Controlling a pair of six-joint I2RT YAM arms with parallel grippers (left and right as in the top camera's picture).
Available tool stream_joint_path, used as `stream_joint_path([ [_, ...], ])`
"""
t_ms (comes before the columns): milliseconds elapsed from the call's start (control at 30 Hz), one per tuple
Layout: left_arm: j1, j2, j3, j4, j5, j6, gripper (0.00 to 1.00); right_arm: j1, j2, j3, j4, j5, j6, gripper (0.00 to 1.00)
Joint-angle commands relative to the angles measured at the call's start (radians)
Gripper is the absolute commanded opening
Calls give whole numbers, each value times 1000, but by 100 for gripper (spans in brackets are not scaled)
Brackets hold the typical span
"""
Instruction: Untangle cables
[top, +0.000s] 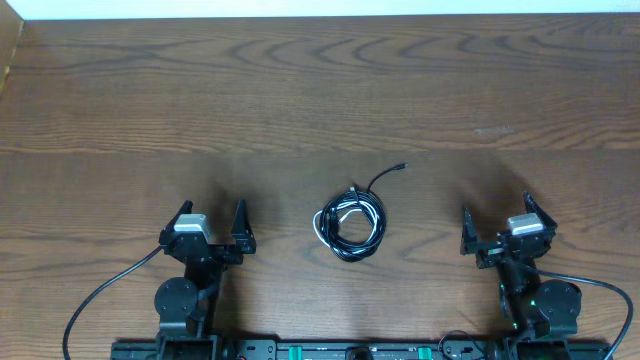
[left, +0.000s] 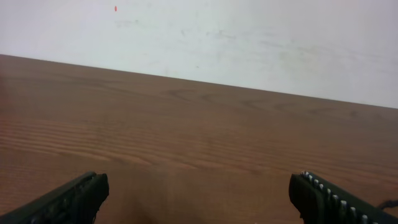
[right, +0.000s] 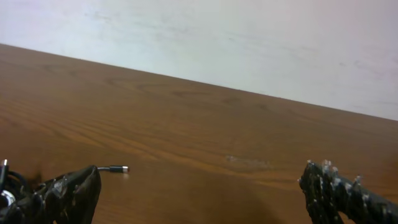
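Brown wood-grain table (top: 300, 90): one flat top with a long horizontal grain, bordered at its far edge by a pale off-white wall (left: 249, 37).

Item 1: thin flexible cables (top: 349, 222), mostly black, wound together in one small loose coil.
- Location: flat on the table at the near middle, between the two arms and apart from both.
- A single white cord (top: 322, 224) shows along the coil's left side, tangled in with the black loops.
- One black strand leaves the top of the coil and runs up and to the right. It ends in a small black plug (top: 402, 166) with a silvery tip, lying on the wood. The right wrist view shows this plug just beyond the left-hand finger.

Item 2: black two-finger left gripper (top: 211, 218).
- Jaws spread wide over bare wood.
- Stands left of the coil, not touching it.

Item 3: black two-finger right gripper (top: 500, 222).
- Jaws likewise spread wide over bare wood.
- Stands right of the coil, not touching it.
- An edge of the coil shows in the lower left corner of its own camera view.
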Motion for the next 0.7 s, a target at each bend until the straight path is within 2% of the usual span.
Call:
stream_joint_path([
  [0, -3, -6, -10, -45, 10, 10, 98, -4, -6, -2, -1, -12, 32, 99],
  [133, -3, -6, -10, -30, 11, 9, 98, -4, -6, -2, 7, -42, 34, 99],
  [233, -3, -6, -9, 32, 74, 2, 98, -4, -6, -2, 40, -104, 130, 99],
  [400, -3, 18, 48, 56, 88, -154, 98, -4, 3, 28, 51, -108, 264, 99],
  [533, -3, 113, 151, 40, 170, -175, 98, -4, 49, 127, 38, -137, 294, 99],
  [667, -3, 278, 314, -18, 251, -217, 98, -4, 179, 307, -44, -184, 303, 99],
])
